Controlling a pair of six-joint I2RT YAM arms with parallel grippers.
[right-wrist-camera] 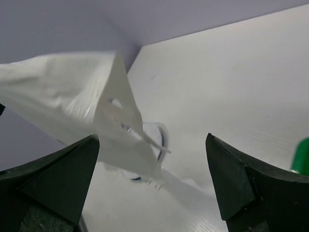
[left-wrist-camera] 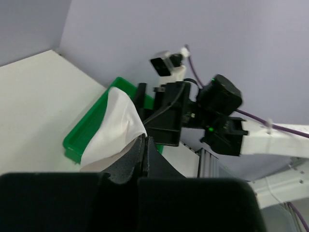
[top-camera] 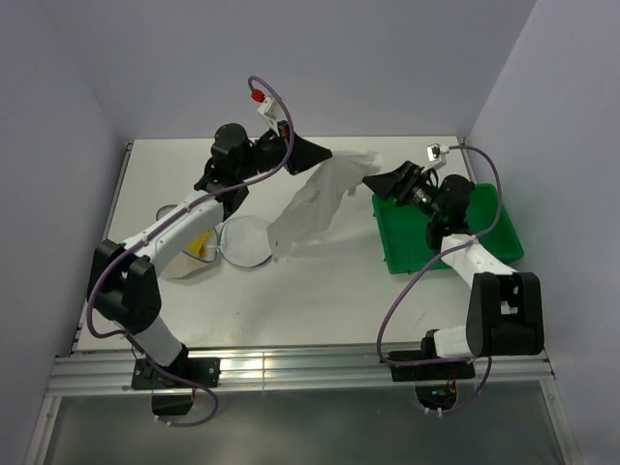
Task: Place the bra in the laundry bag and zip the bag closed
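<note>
The left arm's fingers [left-wrist-camera: 145, 144] are pinched shut on the white bra [top-camera: 315, 203], holding it above the tabletop [top-camera: 320, 291]. The right arm's fingers [right-wrist-camera: 152, 137] gape wide beside the cloth, gripping nothing. The laundry bag [top-camera: 244, 241] lies on the tabletop near the left arm.

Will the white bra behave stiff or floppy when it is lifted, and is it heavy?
Probably floppy: the bra sags in folds below the left gripper pinching one end. Likely light, since a small pinch carries it. Its thin straps dangle and may snag.
</note>
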